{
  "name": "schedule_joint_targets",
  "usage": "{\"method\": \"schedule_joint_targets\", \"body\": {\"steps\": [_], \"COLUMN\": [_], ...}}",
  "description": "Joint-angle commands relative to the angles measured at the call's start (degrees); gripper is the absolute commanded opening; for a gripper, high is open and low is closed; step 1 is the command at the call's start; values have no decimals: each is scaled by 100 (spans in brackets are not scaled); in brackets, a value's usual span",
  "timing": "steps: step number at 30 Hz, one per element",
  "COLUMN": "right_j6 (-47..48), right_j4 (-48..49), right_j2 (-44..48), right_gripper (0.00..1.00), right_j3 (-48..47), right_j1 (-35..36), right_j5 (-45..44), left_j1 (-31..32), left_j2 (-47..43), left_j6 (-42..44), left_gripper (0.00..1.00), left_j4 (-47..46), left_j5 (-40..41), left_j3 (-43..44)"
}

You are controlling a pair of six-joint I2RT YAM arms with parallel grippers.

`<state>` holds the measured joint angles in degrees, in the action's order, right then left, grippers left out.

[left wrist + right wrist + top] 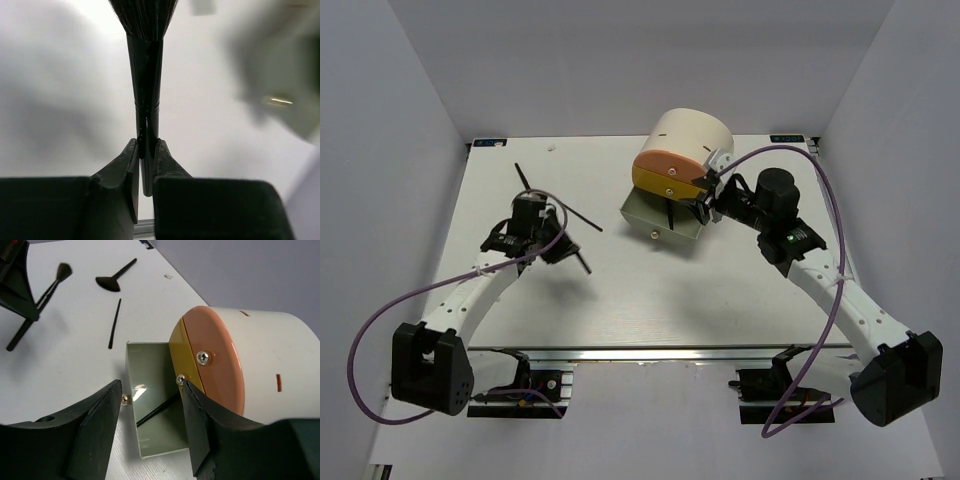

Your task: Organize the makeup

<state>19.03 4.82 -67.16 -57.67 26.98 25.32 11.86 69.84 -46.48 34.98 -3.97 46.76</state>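
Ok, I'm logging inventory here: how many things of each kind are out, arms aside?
Black brushes: 4 (held brush in left gripper, fan brush and thin brush on table, another brush in open green drawer)
Drawer unit: 1
Total: 5

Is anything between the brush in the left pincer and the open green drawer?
Nothing upright. Only a thin stick lies flat on the table between the brush in the left pincer and the drawer. The right pincer sits open at the drawer's right side.
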Motion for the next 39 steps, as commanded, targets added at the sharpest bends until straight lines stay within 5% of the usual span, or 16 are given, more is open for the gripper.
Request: {"method": "schedule_joint_targets", "body": {"steps": [1,8,17,22,26,31,33,35,39], "right_j6": [-154,-470,-505,-549,-567,-584,-497,-444,-400], "right_j4": [783,1276,1118,1091,1074,1056,986,890,556], "right_j2": [229,528,800,906,967,994,1011,1003,985], "right_gripper": [58,62,61,61,61,61,61,61,58], "right_j3": [203,590,695,801,871,907,915,898,871], "right_j1": [-44,-97,-237,-316,-360,-387,-404,-396,-422], "right_j5": [-387,-1284,-1451,-1460,-1451,-1390,-1267,-1179,-715], "left_j1": [588,1949,2365,2383,2383,2383,2339,2225,1332], "left_j2": [-15,1170,2954,3307,3308,3168,2905,2702,2298], "left_j6": [-1159,-3356,-4150,-4343,-4352,-4063,-3722,-3483,-2808], "left_gripper": [0,0,0,62,63,60,23,0,0], "left_j4": [-1507,-3435,-3815,-3735,-3841,-3605,-3246,-2946,-2321], "left_j5": [-763,-440,133,-7,-95,-271,-96,53,-94], "left_j3": [526,921,2196,2487,2522,2759,2821,2803,2435]}}
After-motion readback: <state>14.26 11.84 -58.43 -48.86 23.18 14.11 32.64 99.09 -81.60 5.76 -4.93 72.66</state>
